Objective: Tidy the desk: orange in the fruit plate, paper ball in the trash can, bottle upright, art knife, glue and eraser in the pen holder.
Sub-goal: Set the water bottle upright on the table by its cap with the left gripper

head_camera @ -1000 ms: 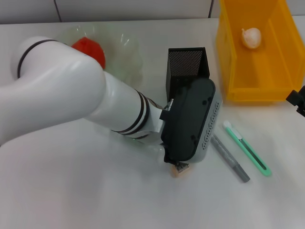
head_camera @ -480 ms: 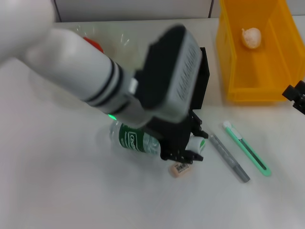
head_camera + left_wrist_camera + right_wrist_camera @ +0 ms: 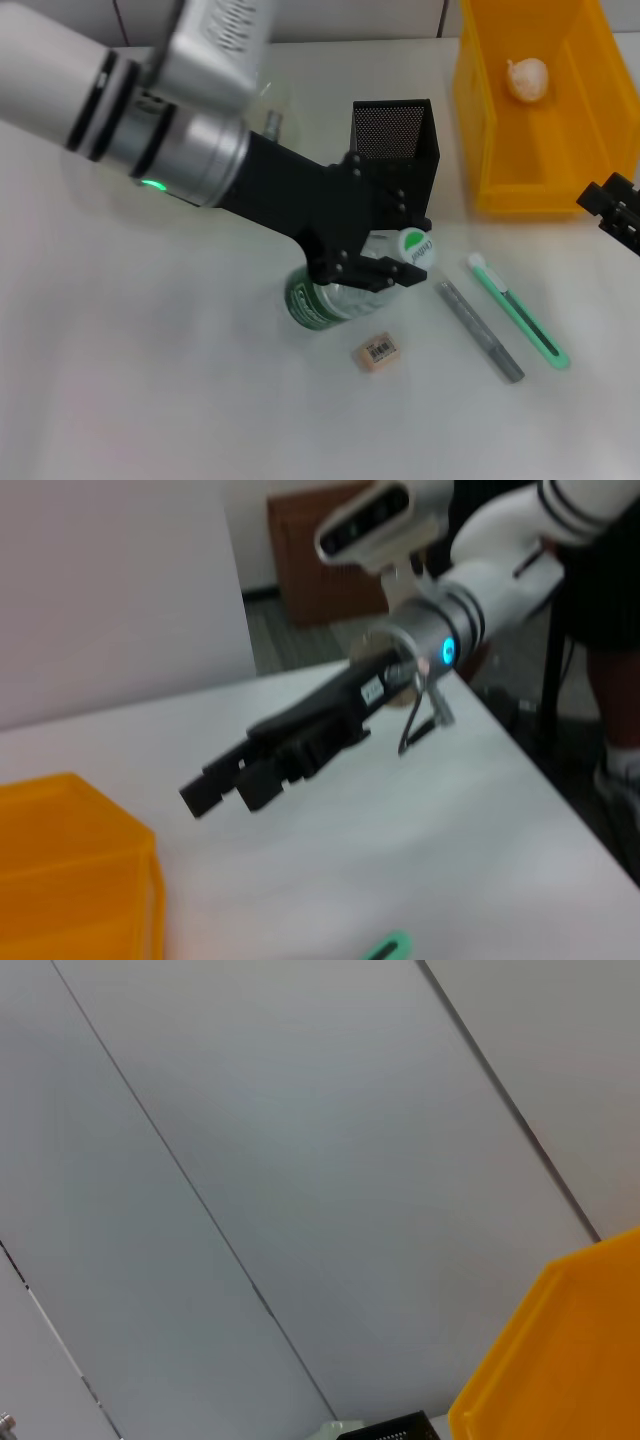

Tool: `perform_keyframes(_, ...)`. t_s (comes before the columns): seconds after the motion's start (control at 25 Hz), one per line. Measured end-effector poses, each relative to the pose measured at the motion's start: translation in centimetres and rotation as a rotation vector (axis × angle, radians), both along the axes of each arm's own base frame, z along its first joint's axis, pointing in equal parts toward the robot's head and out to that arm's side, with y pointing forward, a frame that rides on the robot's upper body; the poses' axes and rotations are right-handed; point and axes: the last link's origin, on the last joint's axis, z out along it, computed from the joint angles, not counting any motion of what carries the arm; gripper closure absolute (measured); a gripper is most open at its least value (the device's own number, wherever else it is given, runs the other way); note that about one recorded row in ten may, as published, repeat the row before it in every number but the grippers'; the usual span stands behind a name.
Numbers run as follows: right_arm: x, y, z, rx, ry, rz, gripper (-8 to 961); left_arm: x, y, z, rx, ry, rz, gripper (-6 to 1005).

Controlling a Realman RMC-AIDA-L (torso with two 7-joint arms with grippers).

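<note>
Inside the trash can lies 1 paper ball.

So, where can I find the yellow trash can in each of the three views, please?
Head view: the trash can stands at the far right of the table, beside the pen holder, with a paper ball inside.
Left wrist view: one yellow corner, near the right hand.
Right wrist view: a yellow wall beside the pen holder's rim.
Shared landmark: the trash can itself.
</note>
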Motion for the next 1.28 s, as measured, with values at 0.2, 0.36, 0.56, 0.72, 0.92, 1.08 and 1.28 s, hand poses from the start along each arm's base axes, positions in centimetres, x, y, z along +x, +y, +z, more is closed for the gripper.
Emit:
perform_keyframes(0.2, -0.3, 0.2, -0.3, -0.012, 0.005, 0.010, 244, -1.4, 0.0, 0.9, -0.012, -0.083, 0.054, 573)
perform_keyframes(0.36, -0.7, 0.4, -0.6, -0.024, 0.018, 0.020, 244, -2.3, -0.3, 1.6, -0.008, -0.195, 0.100, 572)
perform_keyframes(0.56, -0.8, 0.5, -0.7, -0.030, 0.021, 0.025, 244, -2.9, -0.5, 2.7, 0.004, -0.265, 0.129, 572)
perform_keyframes(0.72, -0.8, 0.6, -0.7, -0.030, 0.021, 0.026, 244, -3.6, -0.5, 3.4, 0.005, -0.311, 0.152, 572)
perform_keyframes(0.92, -0.8, 0.6, -0.7, -0.030, 0.019, 0.022, 244, -4.2, -0.6, 3.9, 0.015, -0.385, 0.178, 571)
perform_keyframes(1.08, -0.8, 0.8, -1.0, -0.034, 0.021, 0.016, 244, -5.0, -0.7, 4.6, 0.044, -0.435, 0.196, 571)
perform_keyframes(1.28, -1.3, 1.1, -1.4, -0.045, 0.022, 0.029, 244, -6.3, -1.1, 5.6, 0.083, -0.520, 0.224, 570)
